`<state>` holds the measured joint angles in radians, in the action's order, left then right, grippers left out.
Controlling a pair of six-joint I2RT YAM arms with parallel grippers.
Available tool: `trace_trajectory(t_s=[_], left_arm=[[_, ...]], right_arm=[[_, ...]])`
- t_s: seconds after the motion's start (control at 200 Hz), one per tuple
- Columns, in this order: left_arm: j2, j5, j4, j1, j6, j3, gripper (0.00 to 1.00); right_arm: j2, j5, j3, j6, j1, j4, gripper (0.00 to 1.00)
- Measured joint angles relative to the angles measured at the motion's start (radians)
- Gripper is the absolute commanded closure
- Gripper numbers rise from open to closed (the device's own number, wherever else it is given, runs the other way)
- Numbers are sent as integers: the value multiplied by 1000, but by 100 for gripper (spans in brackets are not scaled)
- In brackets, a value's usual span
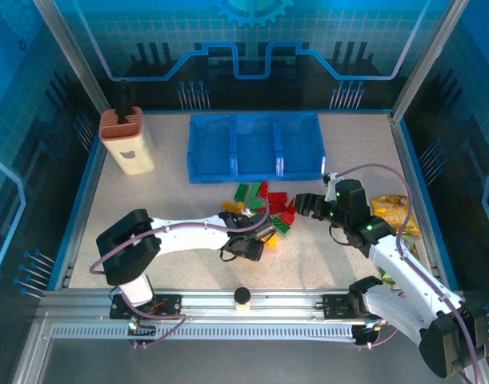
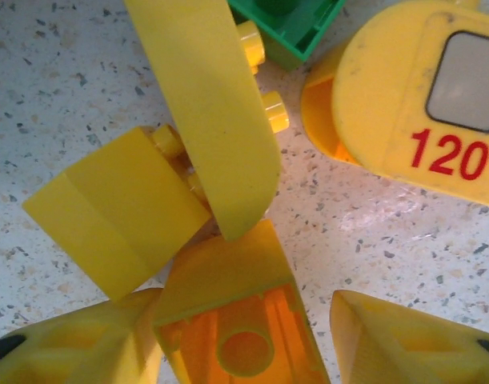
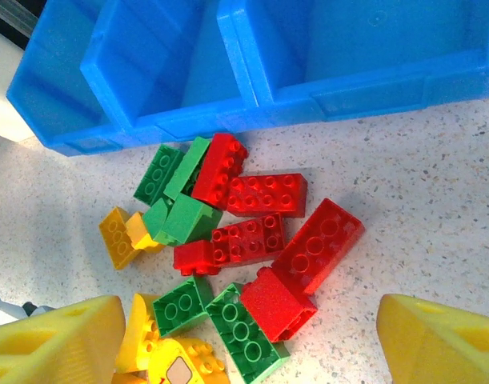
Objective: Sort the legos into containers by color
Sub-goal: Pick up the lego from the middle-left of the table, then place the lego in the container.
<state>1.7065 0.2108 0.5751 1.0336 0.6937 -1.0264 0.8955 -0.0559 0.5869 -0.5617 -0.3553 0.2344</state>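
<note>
Left wrist view: yellow numbered piece (image 2: pixel 420 96) past the right edge, green brick (image 2: pixel 288 24) past the top.

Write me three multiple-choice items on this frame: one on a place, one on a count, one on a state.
1. Where do the legos lie?
A. In the bin's middle compartment.
B. On the table, against the near wall of the blue bin.
C. In the bin's left compartment.

2. How many compartments does the blue bin have?
A. Two.
B. Four.
C. Three.

3. How does the right tool stand?
A. Open above the pile, holding nothing.
B. Shut on a red brick.
C. Shut and empty.

Answers: 1 B, the bricks are heaped on the table in front of the bin. 2 C, two dividers split it in three. 3 A, its jaws stand wide apart with the bricks lying loose below.
</note>
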Motion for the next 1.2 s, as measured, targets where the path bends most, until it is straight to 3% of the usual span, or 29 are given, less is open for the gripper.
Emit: trace_trajectory(t_s=[0.15, 0.405, 0.915, 1.201], left_arm=[[10, 21, 18, 0, 15, -13, 62], [13, 42, 31, 0, 15, -21, 71], [-164, 92, 72, -13, 4, -50, 72], [-243, 88, 71, -149, -50, -67, 73]], right_arm=[[-2, 3, -3, 0, 0, 1, 17], [-2, 3, -6, 0, 0, 1, 17], [-2, 3, -12, 0, 0, 1, 17], [-2, -5, -12, 2, 0, 1, 18]])
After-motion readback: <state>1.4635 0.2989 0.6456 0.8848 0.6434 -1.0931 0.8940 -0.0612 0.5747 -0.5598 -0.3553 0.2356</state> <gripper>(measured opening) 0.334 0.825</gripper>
